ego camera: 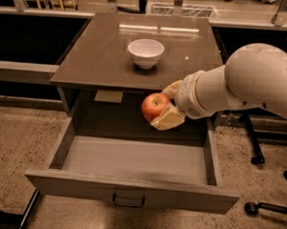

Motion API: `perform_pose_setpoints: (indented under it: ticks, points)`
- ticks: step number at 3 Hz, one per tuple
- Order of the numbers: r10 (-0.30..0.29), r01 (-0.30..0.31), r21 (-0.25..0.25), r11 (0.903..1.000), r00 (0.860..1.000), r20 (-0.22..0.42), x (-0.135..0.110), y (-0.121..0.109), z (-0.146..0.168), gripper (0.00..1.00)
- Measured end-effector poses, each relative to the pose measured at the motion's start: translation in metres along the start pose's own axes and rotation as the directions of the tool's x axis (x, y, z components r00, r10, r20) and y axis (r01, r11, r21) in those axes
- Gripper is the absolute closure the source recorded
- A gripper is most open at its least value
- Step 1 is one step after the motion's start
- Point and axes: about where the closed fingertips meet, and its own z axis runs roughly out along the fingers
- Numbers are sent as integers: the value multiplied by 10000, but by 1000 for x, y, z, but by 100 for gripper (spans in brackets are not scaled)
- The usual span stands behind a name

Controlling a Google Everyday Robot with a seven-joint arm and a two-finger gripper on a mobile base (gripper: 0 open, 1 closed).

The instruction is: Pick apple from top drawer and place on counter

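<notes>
The red apple (pixel 154 106) with yellow patches is held in my gripper (pixel 165 105), which is shut on it. The gripper comes in from the right on the white arm (pixel 240 80). It holds the apple in the air above the back of the open top drawer (pixel 132 159), just below and in front of the counter's front edge. The drawer is pulled out, grey, with a small dark handle (pixel 128 200) on its front panel. The counter (pixel 98 52) is a glossy brown-grey top.
A white bowl (pixel 145 52) stands on the counter near its middle. Dark cabinets and shelves flank the counter left and right. A chair base with castors (pixel 263 207) stands on the speckled floor at the lower right.
</notes>
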Motion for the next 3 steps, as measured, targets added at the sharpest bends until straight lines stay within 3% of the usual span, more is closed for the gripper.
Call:
perform_pose_setpoints:
  ticks: [1, 2, 3]
  points:
    - [-165, 165, -58, 9998, 9999, 17, -1, 2, 2, 100]
    - [527, -537, 155, 9984, 9972, 539, -4, -28, -6, 100]
    - [1621, -1746, 424, 9837, 9640, 2107, -1, -87, -16, 100]
